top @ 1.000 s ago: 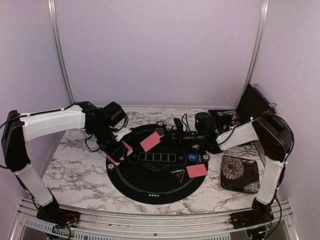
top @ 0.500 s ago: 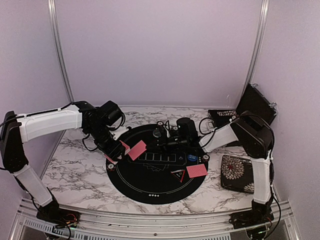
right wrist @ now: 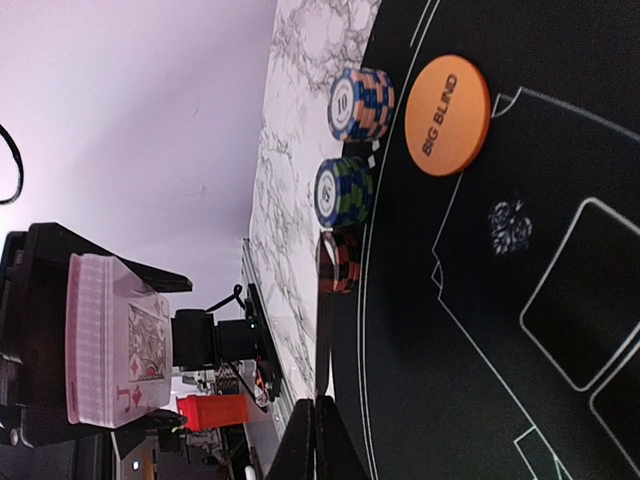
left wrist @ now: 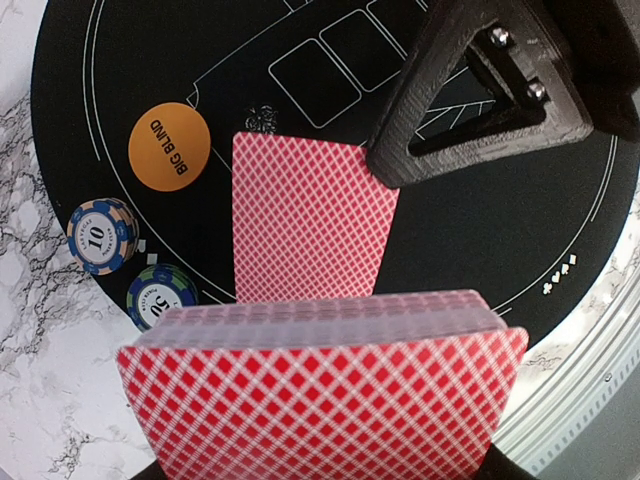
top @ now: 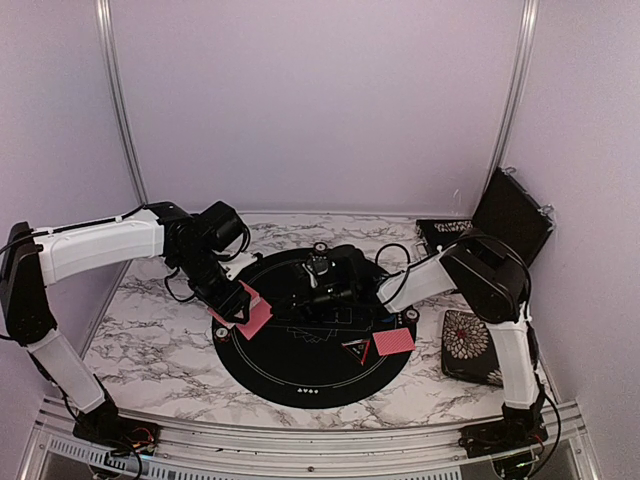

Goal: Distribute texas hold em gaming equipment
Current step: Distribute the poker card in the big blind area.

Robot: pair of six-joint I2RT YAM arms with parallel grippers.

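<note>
The left fingers (right wrist: 60, 250) clamp the deck (left wrist: 320, 400) above the mat's (left wrist: 480, 260) left rim. Just beyond it a card (left wrist: 315, 215) lies back-up over the mat, beside the button (left wrist: 169, 146). The right fingers (left wrist: 392, 150) are pressed together on its far corner.

If it is let go tilted or from a height, the card may slide onto the button or the chips (left wrist: 102, 235). It may also drag along as the fingers withdraw. With the arms this close, a bump could spill the deck.

Whether the card touches the mat I cannot tell. The deck hides most of its own fingers. From above, the right arm covers the mat's middle, and a second card (top: 393, 342) lies farther right.
</note>
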